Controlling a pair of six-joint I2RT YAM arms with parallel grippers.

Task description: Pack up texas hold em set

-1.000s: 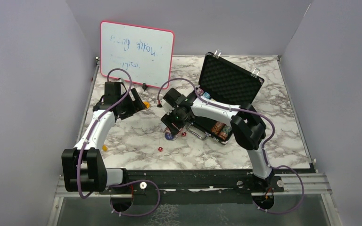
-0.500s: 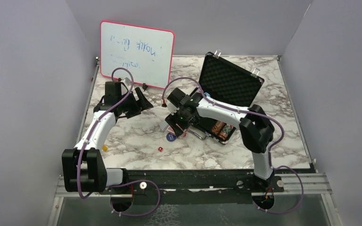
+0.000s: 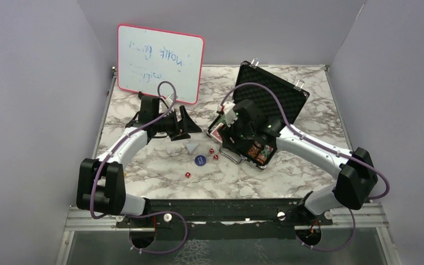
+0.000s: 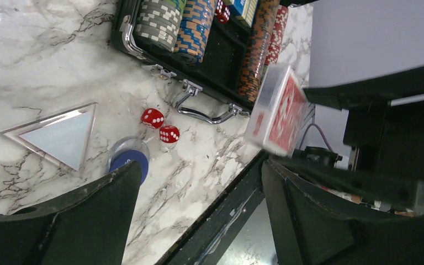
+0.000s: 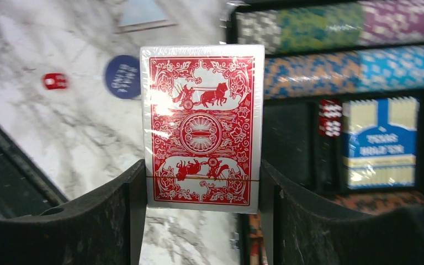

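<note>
**Top external view.** The right gripper is clamped on a film-wrapped, red-backed card deck. It holds the deck on edge at the front corner of the small black hard case, whose foam-lined lid stands open behind the wrist. The left gripper hangs close beside the right one with its jaws spread wide and nothing between them. On the marble table, nearer the arm bases than both grippers, lie a clear triangular plastic marker, a dark blue round button and three small red dice. A pink-framed whiteboard leans behind the left gripper.

**Left wrist view.** The black fingers are far apart and hold nothing. The blue button sits just past one fingertip, and the triangular marker lies beside it. Two dice lie ahead of the fingers, close to the case's metal handle. Beyond the handle, striped poker chip stacks lie in rows inside the case. The card deck hangs above the table's near edge, opposite the other finger.

**Right wrist view.** The card deck stands upright, pinched by its long edges between both fingers. Ahead of the deck to one side lie the blue button, one die and the marker. To the other side is the case with its chip stacks and a blue card box.
</note>
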